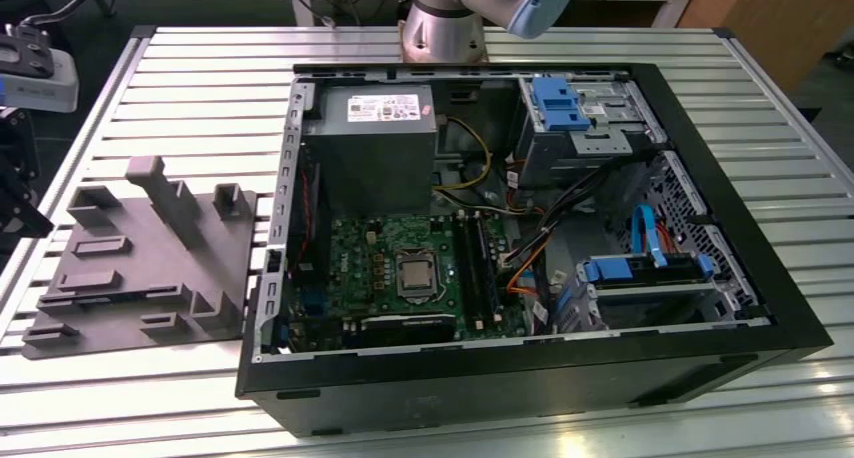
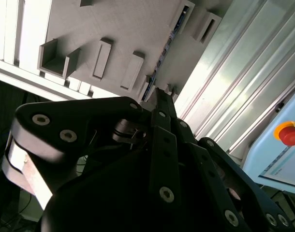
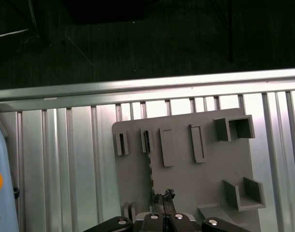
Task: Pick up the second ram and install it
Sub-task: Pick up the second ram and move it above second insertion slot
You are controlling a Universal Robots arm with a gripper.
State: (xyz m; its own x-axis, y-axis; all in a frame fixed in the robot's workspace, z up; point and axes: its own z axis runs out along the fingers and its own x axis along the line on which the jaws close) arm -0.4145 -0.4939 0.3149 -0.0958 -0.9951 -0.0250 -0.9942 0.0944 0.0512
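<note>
The ram [image 3: 149, 164] is a thin dark stick seen on edge, standing in a slot of the grey holder plate [image 3: 186, 179]. It also shows as a narrow strip, the ram [image 2: 164, 53], on the plate [image 2: 118, 29]. My gripper [image 3: 167, 195] hangs some way above the plate, close to the stick's near end, and its black fingers [image 2: 159, 104] are pressed together with nothing visible between them. In the exterior view the holder plate [image 1: 134, 268] lies on the table at the exterior view's left. The open computer case [image 1: 534, 388] beside it shows the motherboard's memory slots [image 1: 475, 268].
The arm's base [image 1: 447, 28] stands behind the case on the slatted aluminium table [image 1: 200, 68]. A pale box with a red button [image 2: 288, 133] sits past the table's edge near the plate. Raised blocks and a tall post [image 1: 150, 183] stick up from the plate.
</note>
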